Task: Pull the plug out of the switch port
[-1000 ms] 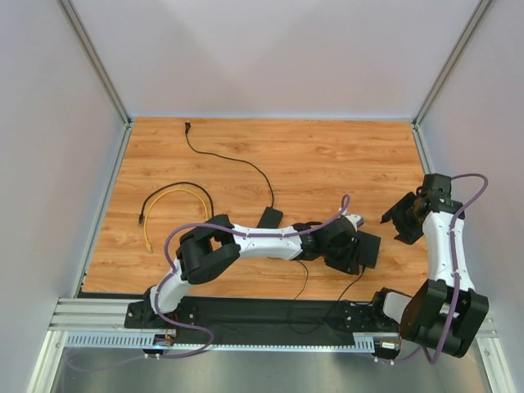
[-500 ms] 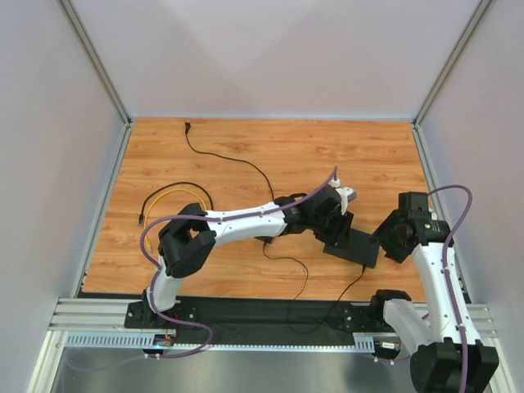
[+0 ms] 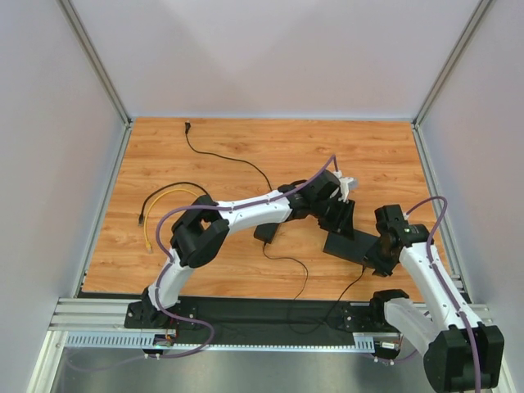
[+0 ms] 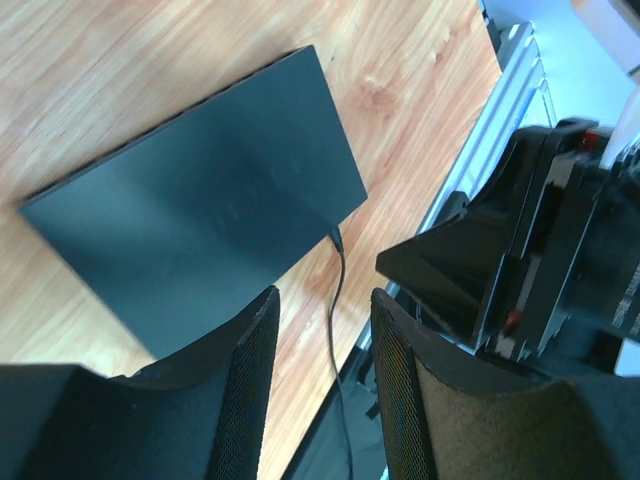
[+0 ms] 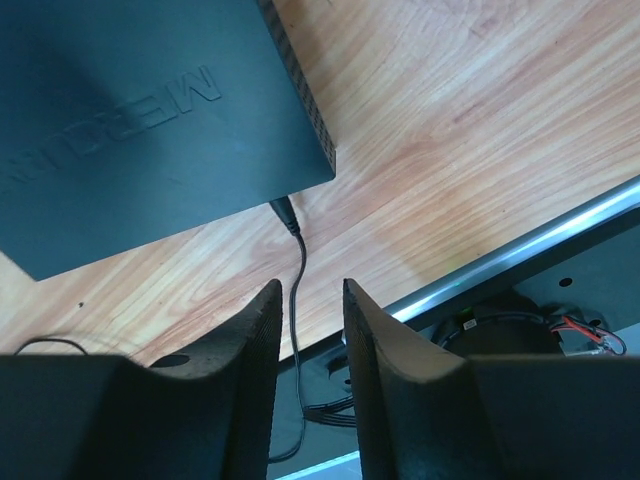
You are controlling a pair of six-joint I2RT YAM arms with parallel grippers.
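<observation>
At switch (image 5: 130,120) corner | plug (image 5: 283,211) apparently seated | right jaws narrowly apart, empty | left jaws likewise

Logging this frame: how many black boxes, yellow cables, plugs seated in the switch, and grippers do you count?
Black boxes: 2, the switch and the adapter brick
Yellow cables: 1, the yellow cable
Plugs in the switch: 1, the plug
Grippers: 2, the left gripper and the right gripper, both open
Total: 6
</observation>
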